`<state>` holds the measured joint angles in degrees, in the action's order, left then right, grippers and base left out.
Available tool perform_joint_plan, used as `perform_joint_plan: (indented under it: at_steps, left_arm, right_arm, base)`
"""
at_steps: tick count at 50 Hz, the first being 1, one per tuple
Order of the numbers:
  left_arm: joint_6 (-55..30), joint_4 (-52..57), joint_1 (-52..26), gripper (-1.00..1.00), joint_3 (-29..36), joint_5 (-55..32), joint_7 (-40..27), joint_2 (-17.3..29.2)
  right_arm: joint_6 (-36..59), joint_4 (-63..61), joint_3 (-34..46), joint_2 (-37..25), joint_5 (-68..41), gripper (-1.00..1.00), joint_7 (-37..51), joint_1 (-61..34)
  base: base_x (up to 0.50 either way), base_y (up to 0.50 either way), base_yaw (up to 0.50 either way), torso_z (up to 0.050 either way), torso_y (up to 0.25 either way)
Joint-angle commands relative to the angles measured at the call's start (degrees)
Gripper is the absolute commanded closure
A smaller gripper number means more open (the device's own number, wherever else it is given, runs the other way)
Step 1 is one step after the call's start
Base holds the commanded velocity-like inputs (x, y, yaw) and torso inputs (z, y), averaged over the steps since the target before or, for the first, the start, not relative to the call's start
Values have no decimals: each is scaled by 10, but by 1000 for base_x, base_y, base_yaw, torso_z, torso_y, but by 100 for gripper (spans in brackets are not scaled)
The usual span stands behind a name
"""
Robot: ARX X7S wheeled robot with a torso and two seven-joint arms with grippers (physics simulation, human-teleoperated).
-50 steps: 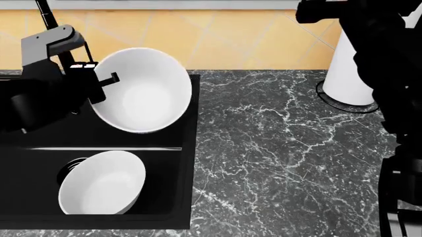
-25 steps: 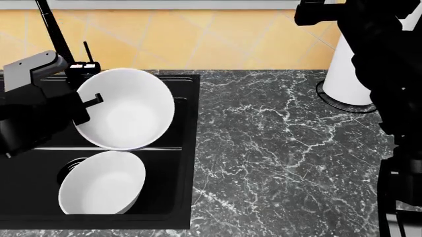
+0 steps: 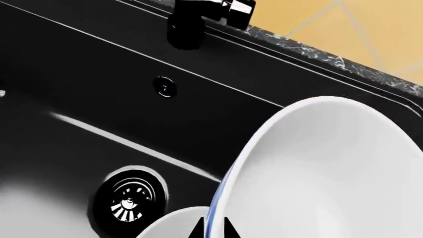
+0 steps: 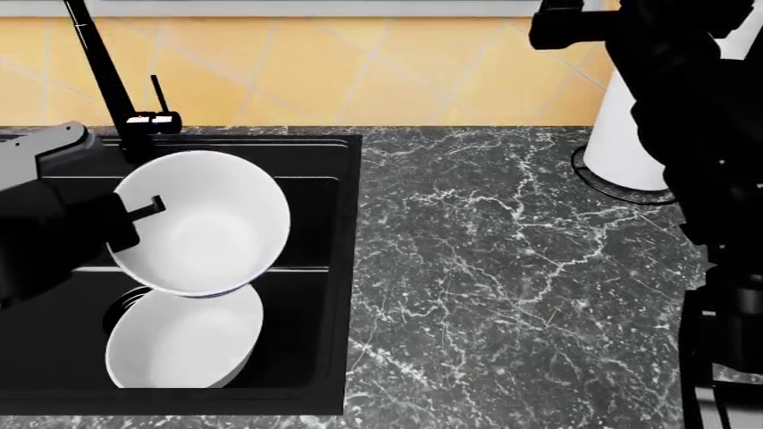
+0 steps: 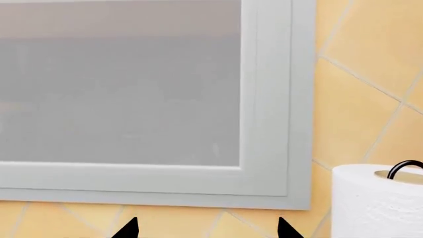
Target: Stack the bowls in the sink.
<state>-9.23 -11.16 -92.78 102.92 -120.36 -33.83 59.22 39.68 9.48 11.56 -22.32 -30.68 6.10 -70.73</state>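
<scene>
My left gripper (image 4: 138,219) is shut on the rim of a white bowl (image 4: 203,223), tilted and held over the black sink (image 4: 343,268). In the left wrist view its rim shows a blue edge and runs between the fingertips of my left gripper (image 3: 213,231), with the held bowl (image 3: 330,168) filling that side. A second white bowl (image 4: 185,347) lies in the sink directly beneath, partly covered by the held one; only a sliver of this lower bowl (image 3: 173,225) shows beside the drain (image 3: 132,196). My right gripper (image 5: 207,230) is open and empty, raised toward the wall.
A thin black faucet (image 4: 102,67) rises behind the sink, with its base (image 3: 191,20) in the left wrist view. A white paper roll (image 4: 626,134) stands at the back right on the marble counter (image 4: 513,268). My right arm (image 4: 698,134) hangs over that side.
My left gripper has carried the held bowl down and to the left, from beside the sink's right rim to just above the lower bowl. The right arm has not moved.
</scene>
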Motion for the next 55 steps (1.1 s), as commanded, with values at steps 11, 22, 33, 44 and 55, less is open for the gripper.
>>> perform_joint_plan:
  at_steps: [11,22,33,44,55]
  left_arm:
    - [9,5,20,100,3,11,-5,29]
    - [14,10,37,100,9,14,-7,36]
    - [19,2,59,100,17,19,-4,29]
    - [28,-19,82,100,20,15,7,16]
    - [33,-39,99,100,23,11,13,3]
  right_arm:
    - [-8,11,6,6,2,-100,-2,-2]
    - [-6,7,6,4,0,-100,0,0]
    - [-8,7,6,3,-2,-100,1,2]
    - [-10,9,8,3,-1,-100,1,2]
    - [-14,14,9,3,0,-100,1,4]
  base:
    - [0,0,0,0,1]
    - [0,0,0,0,0]
    - [0,0,0,0,0]
    - [0,0,0,0,0]
    - [0,0,0,0,0]
